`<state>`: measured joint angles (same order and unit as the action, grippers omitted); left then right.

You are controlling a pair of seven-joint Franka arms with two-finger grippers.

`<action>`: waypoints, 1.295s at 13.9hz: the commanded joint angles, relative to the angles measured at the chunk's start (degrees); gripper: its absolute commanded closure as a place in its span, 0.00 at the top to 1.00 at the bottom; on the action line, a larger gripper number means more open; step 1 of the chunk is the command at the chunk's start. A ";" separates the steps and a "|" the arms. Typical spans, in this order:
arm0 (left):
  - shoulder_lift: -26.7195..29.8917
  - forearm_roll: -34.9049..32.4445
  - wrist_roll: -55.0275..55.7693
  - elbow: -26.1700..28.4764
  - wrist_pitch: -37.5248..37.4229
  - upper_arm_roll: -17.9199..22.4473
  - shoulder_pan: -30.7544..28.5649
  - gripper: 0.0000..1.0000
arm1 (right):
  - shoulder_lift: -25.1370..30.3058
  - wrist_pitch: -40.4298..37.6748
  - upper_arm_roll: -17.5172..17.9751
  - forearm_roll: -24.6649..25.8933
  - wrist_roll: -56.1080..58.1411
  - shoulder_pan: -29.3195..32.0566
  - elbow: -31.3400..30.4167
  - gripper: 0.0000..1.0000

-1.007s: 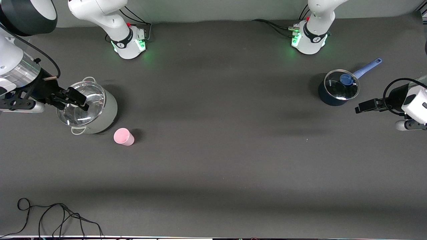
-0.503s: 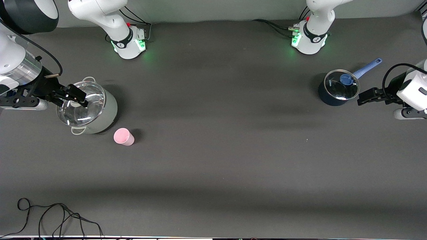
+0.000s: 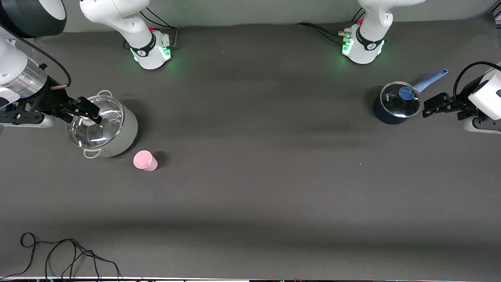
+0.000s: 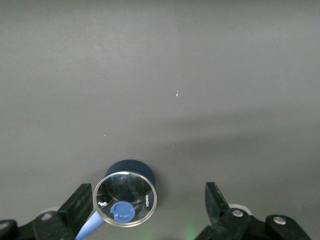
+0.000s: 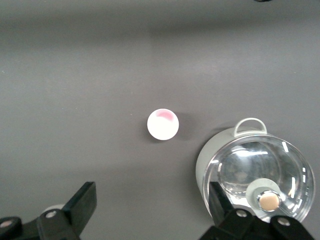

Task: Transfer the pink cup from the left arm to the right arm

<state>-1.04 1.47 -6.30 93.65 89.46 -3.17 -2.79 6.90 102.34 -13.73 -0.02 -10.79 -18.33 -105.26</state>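
Pale pink cup point(image 3: 145, 160), small tapered handleless tumbler, upright on table beside grey lidded pot point(image 3: 102, 126), my right gripper point(image 3: 89, 112) fingers apart over that pot, my left gripper point(image 3: 435, 105) fingers apart beside blue saucepan point(image 3: 396, 103).

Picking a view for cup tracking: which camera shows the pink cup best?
The front view: the pink cup shows side and rim, standing beside the grey pot. The right wrist view shows only its open top from above. The left wrist view does not show it.
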 commanded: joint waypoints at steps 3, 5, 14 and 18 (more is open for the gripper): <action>-0.02 -2.78 -0.47 -1.02 -0.78 0.53 1.65 1.00 | -7.25 -8.64 4.06 0.90 2.18 4.53 12.80 0.99; -0.02 -2.26 1.89 -0.93 0.71 0.09 1.65 1.00 | -7.08 -8.82 4.15 0.90 2.35 5.49 13.06 0.99; 0.07 -1.64 6.48 -0.75 1.87 -1.14 1.83 1.00 | -5.06 -8.03 11.70 0.11 2.35 15.69 12.71 1.00; 0.24 -0.76 8.32 -0.75 1.34 -1.05 1.65 1.00 | -4.27 -7.94 12.85 -0.41 2.35 16.84 12.36 1.00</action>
<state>-1.12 0.32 0.28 93.57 91.97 -4.55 -1.47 1.54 94.68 -1.98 -0.02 -9.26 -2.61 -92.92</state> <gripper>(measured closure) 0.000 0.000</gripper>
